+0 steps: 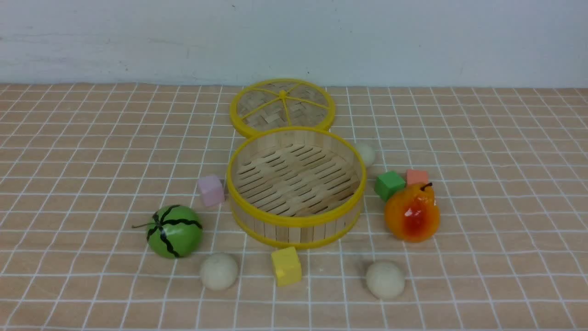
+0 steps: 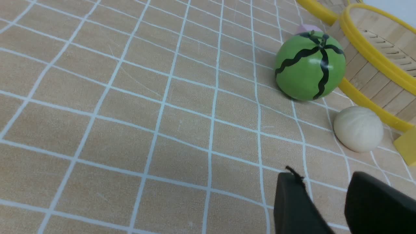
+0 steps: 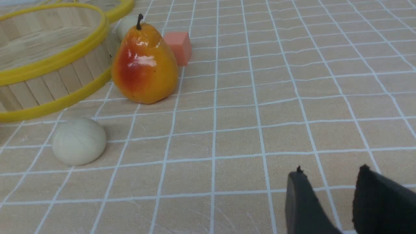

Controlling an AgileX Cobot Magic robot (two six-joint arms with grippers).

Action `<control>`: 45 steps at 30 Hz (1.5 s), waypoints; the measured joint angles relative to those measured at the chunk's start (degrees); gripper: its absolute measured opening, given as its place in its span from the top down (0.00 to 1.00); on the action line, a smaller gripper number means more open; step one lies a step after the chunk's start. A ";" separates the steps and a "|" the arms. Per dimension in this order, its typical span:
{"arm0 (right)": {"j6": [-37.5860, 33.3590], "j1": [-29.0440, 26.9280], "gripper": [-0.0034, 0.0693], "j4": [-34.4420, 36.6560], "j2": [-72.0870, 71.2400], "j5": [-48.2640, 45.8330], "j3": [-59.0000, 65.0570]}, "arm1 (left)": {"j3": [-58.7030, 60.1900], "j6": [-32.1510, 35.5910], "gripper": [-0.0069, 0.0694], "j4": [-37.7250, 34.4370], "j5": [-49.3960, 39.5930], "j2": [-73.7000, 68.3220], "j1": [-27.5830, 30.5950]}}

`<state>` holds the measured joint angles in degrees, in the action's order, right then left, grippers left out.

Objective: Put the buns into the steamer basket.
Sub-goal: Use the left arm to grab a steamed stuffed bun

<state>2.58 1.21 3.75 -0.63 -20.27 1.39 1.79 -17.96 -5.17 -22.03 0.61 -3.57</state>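
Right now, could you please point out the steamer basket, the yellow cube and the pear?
steamer basket [image 1: 294, 231]: front view, on its near wooden wall.
yellow cube [image 1: 286, 266]: front view, on its middle.
pear [image 1: 412, 215]: front view, on its red patch.

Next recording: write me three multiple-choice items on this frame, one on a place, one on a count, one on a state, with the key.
1. Relative to the basket, the yellow cube sits:
A. inside it
B. in front of it
C. behind it

2. How many buns show?
A. one
B. two
C. three

3. The basket is:
A. empty
B. holding a bun
C. tipped on its side

Key: 1 B, the cube lies on the cloth just before the near wall. 2 C, two in front and one behind to the right. 3 A, its slatted floor is bare.
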 joint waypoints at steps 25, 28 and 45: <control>0.00 0.00 0.62 0.00 0.00 0.00 0.00 | 0.00 5.54 0.60 6.49 0.00 0.00 0.00; 0.00 0.00 0.62 0.00 0.00 0.00 0.00 | 0.00 9.32 0.60 11.39 0.00 0.00 0.00; 0.00 0.00 0.62 0.00 0.00 0.00 0.00 | 0.00 -2.57 0.60 -2.07 20.65 0.00 0.00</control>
<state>2.58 1.21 3.75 -0.63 -20.27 1.39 1.79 -20.52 -7.25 -1.39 0.61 -3.57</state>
